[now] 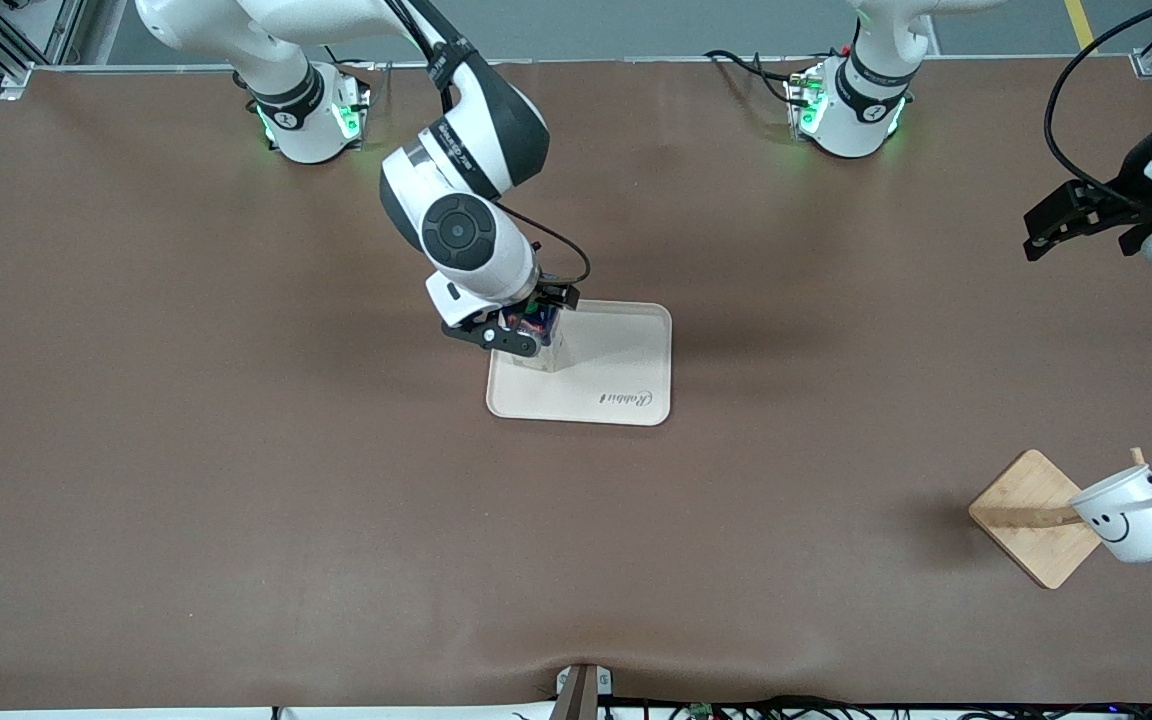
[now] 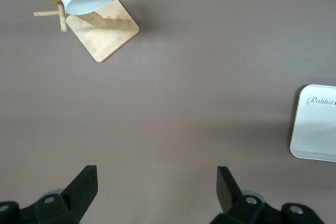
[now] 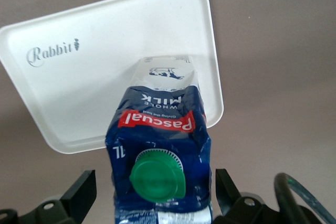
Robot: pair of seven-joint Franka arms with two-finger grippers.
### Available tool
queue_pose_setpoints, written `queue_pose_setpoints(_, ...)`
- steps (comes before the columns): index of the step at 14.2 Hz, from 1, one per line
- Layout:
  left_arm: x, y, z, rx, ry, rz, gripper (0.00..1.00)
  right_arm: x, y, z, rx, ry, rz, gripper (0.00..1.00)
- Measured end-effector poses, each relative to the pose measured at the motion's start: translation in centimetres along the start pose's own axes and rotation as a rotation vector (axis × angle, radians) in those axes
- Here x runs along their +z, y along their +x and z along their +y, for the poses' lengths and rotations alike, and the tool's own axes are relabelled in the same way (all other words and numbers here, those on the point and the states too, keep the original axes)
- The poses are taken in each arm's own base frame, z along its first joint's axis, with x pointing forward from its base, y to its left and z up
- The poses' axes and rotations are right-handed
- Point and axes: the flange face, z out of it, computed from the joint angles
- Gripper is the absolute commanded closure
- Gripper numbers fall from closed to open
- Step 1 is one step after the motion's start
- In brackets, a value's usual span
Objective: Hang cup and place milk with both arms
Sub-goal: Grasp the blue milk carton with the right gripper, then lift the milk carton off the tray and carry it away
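Milk [image 3: 157,145] upright on tray [image 1: 626,350], near its corner toward right arm's end. Right gripper [image 1: 519,325] spread wide, straddling carton, no grip; careless retreat could clip and topple it. Cup [image 1: 1131,512] hung on rack [image 1: 1031,515]. Left gripper [image 2: 156,190] open, empty, waiting over bare table

Brown-covered table [image 1: 236,450]; grey floor [image 1: 696,25]

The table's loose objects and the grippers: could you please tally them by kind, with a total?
Cup: 1
Milk carton: 1
Tray: 1
Wooden rack: 1
Grippers: 2, the left gripper and the right gripper
Total: 6
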Motion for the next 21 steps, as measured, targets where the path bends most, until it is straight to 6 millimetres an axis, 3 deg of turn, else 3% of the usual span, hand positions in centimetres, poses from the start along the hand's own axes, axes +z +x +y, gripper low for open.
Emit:
queue_pose_setpoints(1, 0.2, 0.2, -0.1, -0.002, -0.001, 0.003, 0.0, 0.5, -0.3, -0.1, -0.011, -0.019, 0.01, 1.0)
queue_pose_setpoints(8, 0.9, 1.0, 0.0, -0.001, -0.003, 0.014, 0.0, 0.0, 0.1, 0.3, 0.015, -0.029, 0.029, 1.0)
queue_pose_setpoints(12, 0.9, 1.0, 0.1, 0.001, -0.003, 0.015, 0.0, -2.9, 2.1, 1.1, 0.087, 0.047, -0.017, 1.0)
queue_pose_setpoints(16, 0.9, 1.0, 0.5, 0.008, -0.003, 0.016, 0.0, -9.5, 6.0, 4.4, 0.176, 0.154, -0.104, 1.0)
queue_pose_setpoints(18, 0.9, 1.0, 0.6, 0.009, -0.003, 0.016, 0.0, -11.0, 7.9, 7.0, 0.186, 0.153, -0.128, 1.0)
queue_pose_setpoints(21, 0.9, 1.0, 0.6, 0.01, -0.004, 0.016, 0.0, -11.4, 9.4, 9.3, 0.182, 0.141, -0.152, 1.0)
